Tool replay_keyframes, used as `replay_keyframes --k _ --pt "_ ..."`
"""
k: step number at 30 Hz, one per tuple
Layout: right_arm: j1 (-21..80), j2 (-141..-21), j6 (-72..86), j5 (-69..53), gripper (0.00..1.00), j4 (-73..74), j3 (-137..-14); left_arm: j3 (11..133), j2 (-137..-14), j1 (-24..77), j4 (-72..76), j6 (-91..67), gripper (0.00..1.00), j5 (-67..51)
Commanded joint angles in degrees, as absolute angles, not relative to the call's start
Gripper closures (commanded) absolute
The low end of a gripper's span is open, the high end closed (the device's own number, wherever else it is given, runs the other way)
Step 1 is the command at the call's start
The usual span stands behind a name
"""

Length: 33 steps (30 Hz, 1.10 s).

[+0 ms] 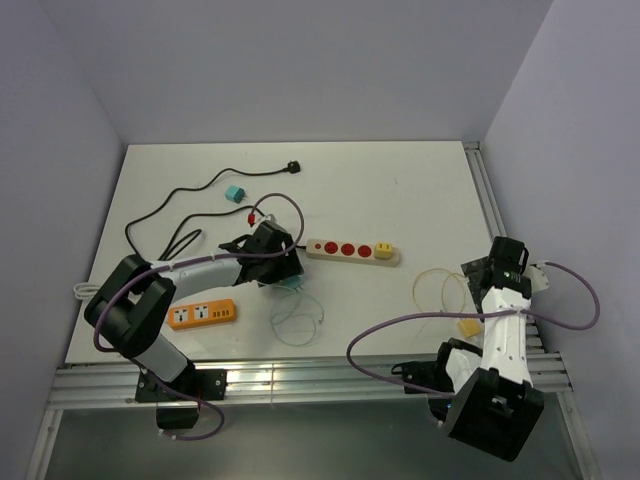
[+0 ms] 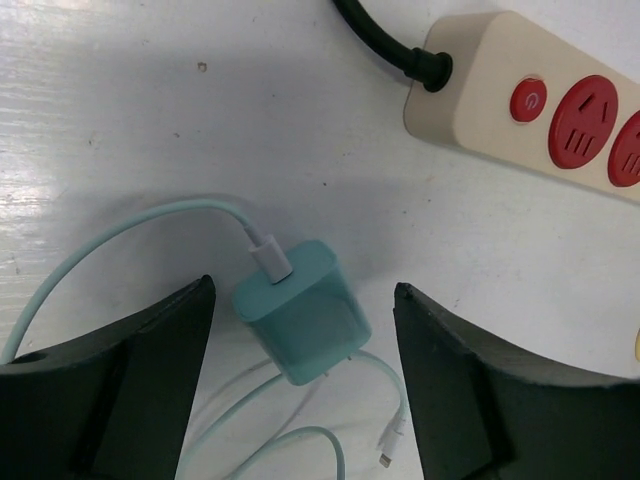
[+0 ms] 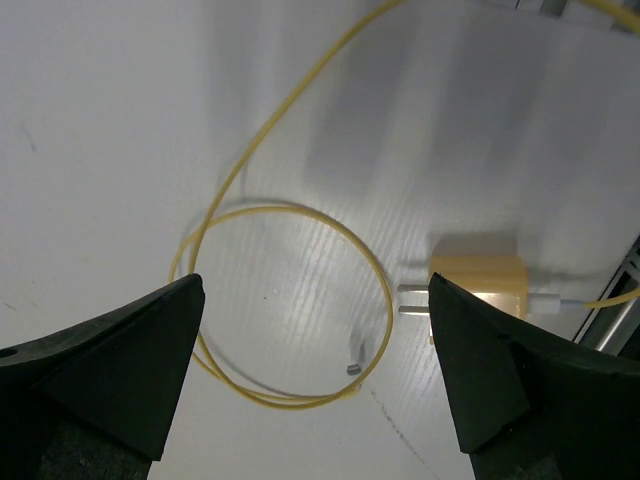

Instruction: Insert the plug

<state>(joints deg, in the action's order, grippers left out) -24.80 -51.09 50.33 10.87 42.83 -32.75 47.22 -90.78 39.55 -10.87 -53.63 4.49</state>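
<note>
Plainly the risk sits at the left gripper point(image 2: 302, 290) — its fingers point(image 2: 130, 370) stand open either side of the teal charger point(image 2: 300, 325), lying flat near the power strip point(image 2: 500, 90), so a skewed close could skid it or snag its cable point(image 2: 120, 225) — while the right gripper point(image 3: 315, 290) hangs open above the yellow charger point(image 3: 478, 285).

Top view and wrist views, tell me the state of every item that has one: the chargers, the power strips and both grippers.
Teal charger: unplugged, lying flat, cable attached.
Yellow charger: unplugged, prongs bare, on the table.
Beige power strip: red sockets empty except for a yellow adapter plugged in at the right end.
Orange power strip: sockets empty.
Left gripper: open, straddling teal charger, not touching.
Right gripper: open, holding nothing.
</note>
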Motion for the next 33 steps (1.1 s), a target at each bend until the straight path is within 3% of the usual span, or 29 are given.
replay_keyframes --k 1,11,33 --pt "-25.2 -48.9 52.5 18.5 0.0 48.1 -37.3 48.8 -92.2 39.5 -10.2 -53.2 0.21 4.0" --pt "-25.2 -47.0 55.5 16.5 0.0 54.1 -35.2 48.7 -91.6 39.5 -9.1 -53.9 0.06 1.9" --pt "-25.2 -56.9 53.4 16.4 0.04 55.5 -35.8 53.4 -92.4 42.7 -7.9 -55.6 0.06 2.4"
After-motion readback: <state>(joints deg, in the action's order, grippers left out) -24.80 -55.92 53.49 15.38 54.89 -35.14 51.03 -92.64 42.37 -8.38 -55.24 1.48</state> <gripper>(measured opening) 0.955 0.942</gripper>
